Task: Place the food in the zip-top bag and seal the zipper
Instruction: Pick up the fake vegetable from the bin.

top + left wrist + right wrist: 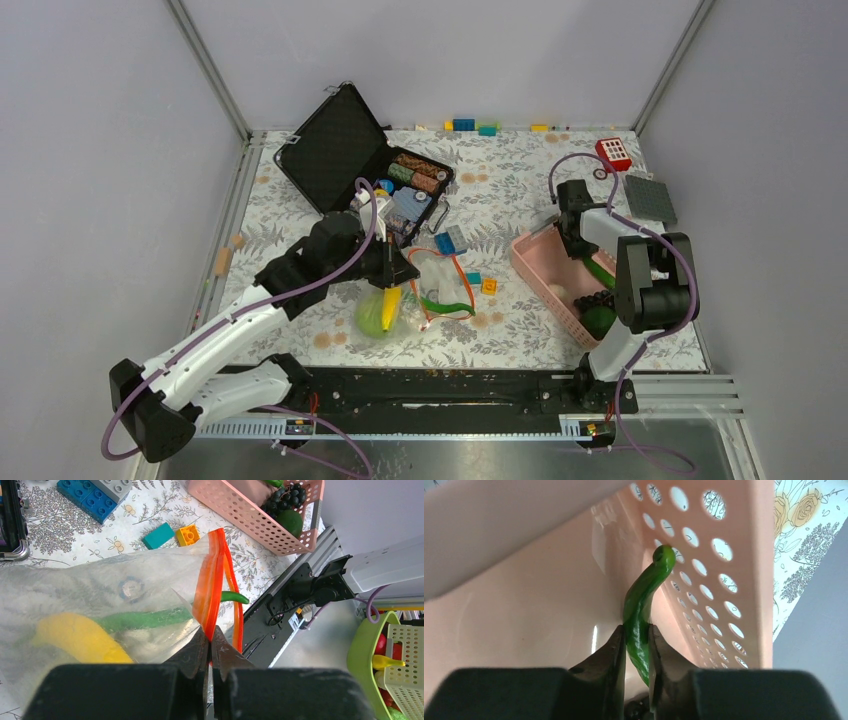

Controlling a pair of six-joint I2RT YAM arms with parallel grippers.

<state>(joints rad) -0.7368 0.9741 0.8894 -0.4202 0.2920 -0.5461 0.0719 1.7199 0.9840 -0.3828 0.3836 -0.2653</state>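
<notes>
Jaws: left tight on zipper, right snug around green pod inside pink basket.

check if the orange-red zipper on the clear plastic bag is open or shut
Open. The orange-red zipper strips bow apart past the left gripper, a green pod poking between them.

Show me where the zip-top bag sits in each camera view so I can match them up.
Top external: zip-top bag near the picture's centre, just below the left hand.
Left wrist: fills the left half, its orange zipper pinched in the left hand.
Right wrist: not in it; the right hand grips a green pod.
Shared landmark: the pink basket, in all three views.
</notes>
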